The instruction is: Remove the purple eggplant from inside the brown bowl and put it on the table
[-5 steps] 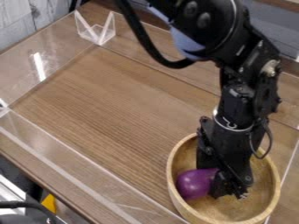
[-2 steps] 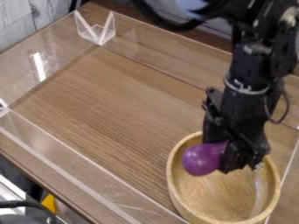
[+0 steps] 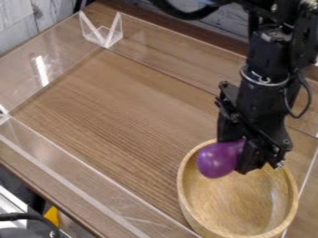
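I have the purple eggplant point(image 3: 218, 160) clamped in my pincer point(image 3: 233, 149), raised over the brown bowl point(image 3: 243, 206).

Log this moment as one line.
jaws: shut on eggplant | eggplant: raised over bowl | table: eggplant not yet placed

- I see my arm point(image 3: 265, 70) in matte black, right side of the frame.
- Its shell is bulky and angular, with jointed segments.
- Small pale highlights dot the dark surface.
- A thin black cable point(image 3: 303, 91) loops beside it.
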Tool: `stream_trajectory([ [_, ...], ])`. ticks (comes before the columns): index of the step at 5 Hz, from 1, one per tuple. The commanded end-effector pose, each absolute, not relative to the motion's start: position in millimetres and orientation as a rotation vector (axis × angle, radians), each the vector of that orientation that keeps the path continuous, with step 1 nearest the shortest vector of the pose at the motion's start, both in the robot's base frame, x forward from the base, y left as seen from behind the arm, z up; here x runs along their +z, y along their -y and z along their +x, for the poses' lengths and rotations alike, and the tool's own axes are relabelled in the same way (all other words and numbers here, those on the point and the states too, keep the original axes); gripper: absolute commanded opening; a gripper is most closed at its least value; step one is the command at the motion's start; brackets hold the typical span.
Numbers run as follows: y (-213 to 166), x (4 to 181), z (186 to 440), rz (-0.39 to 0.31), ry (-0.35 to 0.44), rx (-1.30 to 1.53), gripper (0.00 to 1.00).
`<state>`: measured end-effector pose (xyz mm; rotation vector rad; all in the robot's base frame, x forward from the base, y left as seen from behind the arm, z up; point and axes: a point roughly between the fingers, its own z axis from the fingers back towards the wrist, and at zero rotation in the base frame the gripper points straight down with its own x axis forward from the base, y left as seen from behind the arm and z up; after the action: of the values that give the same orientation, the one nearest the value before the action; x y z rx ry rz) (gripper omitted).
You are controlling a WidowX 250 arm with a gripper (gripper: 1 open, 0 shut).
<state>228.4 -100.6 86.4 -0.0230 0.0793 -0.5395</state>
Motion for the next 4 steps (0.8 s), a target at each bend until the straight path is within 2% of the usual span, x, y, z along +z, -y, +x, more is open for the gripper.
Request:
stream_trajectory([
  [1, 102.3, 107.7, 238.2, -0.038, 0.019, -0.528, 0.00],
  [4, 102.9, 111.3, 233.8, -0.065, 0.050, -0.508, 0.00],
])
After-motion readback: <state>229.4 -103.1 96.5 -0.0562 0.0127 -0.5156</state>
